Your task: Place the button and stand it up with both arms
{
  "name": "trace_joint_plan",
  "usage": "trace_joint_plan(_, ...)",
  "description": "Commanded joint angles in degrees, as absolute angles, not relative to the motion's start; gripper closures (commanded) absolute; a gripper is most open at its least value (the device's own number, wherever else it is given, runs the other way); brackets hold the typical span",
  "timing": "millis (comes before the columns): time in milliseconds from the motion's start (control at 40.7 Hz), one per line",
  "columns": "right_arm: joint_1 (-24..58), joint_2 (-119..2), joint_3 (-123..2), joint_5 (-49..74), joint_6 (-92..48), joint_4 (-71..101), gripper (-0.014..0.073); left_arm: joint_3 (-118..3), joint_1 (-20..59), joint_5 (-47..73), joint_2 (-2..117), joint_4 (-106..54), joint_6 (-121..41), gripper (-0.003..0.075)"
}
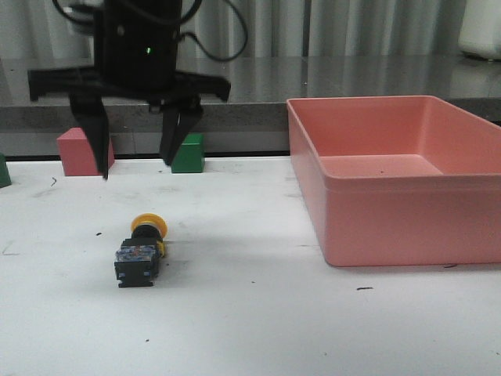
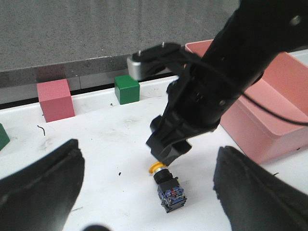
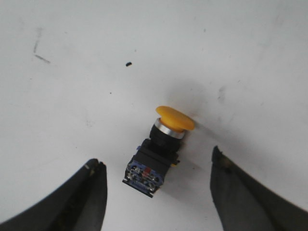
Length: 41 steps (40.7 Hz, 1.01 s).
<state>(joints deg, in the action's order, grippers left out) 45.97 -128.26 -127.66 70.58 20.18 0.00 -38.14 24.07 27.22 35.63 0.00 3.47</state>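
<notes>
Button down on its side, right gripper poised above it

Your right gripper [image 1: 135,160] hangs over the button [image 1: 139,249], jaws wide and empty, spread to straddle it. It lies tipped on the surface, toward the near-left. The left gripper [image 2: 149,192] is likewise wide open, holding nothing.

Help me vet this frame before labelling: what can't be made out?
Button markings: too small, blurred, every view.
Left gripper: outside front view; left wrist view's edge cuts its fingers.
Right gripper: fingertips hidden behind its body, left wrist view.
Pink bin: right end cut off, front view.
</notes>
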Motion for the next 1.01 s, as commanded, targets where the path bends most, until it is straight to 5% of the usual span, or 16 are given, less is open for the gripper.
trace_joint_plan(0, 45.95, -118.52, -129.3, 76.71, 13.78, -2.05, 0.0107, -40.31, 24.5, 22.58, 35.93, -0.38, 3.71, 0.0175)
trace_joint_plan(417, 45.95, -91.55, -112.79, 75.64, -1.67, -1.83, 0.0116, -40.31, 24.5, 22.58, 35.93, -0.38, 3.71, 0.0175)
trace_joint_plan(982, 45.95, -52.15, -72.24, 59.12, -4.19, -1.47, 0.0116, -40.31, 24.5, 22.58, 35.93, -0.38, 3.71, 0.0175)
